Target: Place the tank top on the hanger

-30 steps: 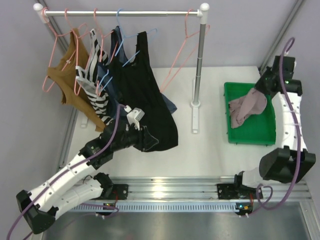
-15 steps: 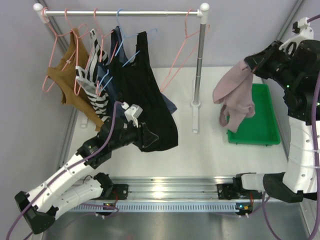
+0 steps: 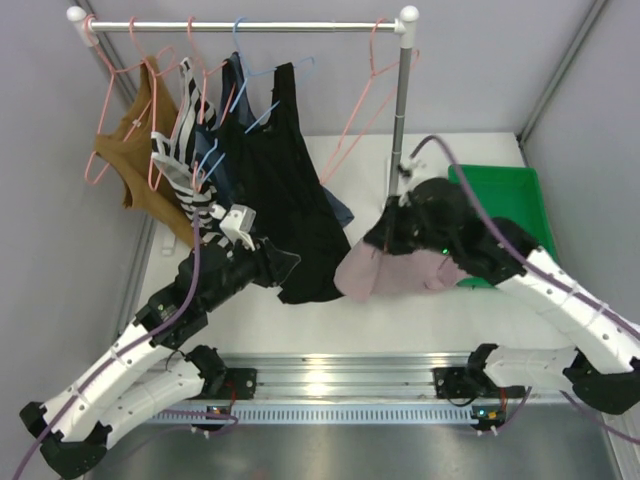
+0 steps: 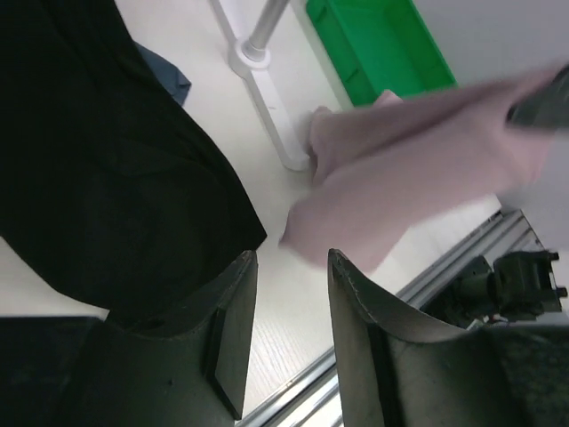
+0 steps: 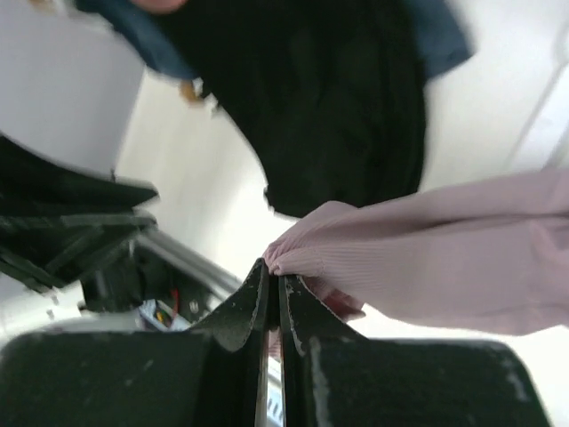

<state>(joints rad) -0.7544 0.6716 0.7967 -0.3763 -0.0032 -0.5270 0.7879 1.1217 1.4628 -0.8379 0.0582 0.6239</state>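
- The right gripper was pinched fully shut on a fold at the edge of the tank top. Only a small bite of cloth sat between the fingertips.
- From that pinch the tank top hung bunched over the table, between the hem of the black tank top on its left and the green tray on its right, nearer than the foot of the rack's post.
- The left gripper stood with its jaws partly open and nothing in them, just beside the black hem and pointing at the pink cloth.
- The step in hand looked like a hand-over or two-handed spread. To do it well, the left jaws should take a strap or neckline edge well apart from the right pinch, so that the opening pulls wide.
- Which part of the garment the right fingertips held could not be told, and the wrist views were blurred. A grab into the middle of the bundle would probably leave the straps tangled.
- The left jaws would have to stay off the black hem.
- An empty salmon-pink hanger hung at the right end of the rail, beside the post. It seemed the likeliest target, up and far from the cloth.
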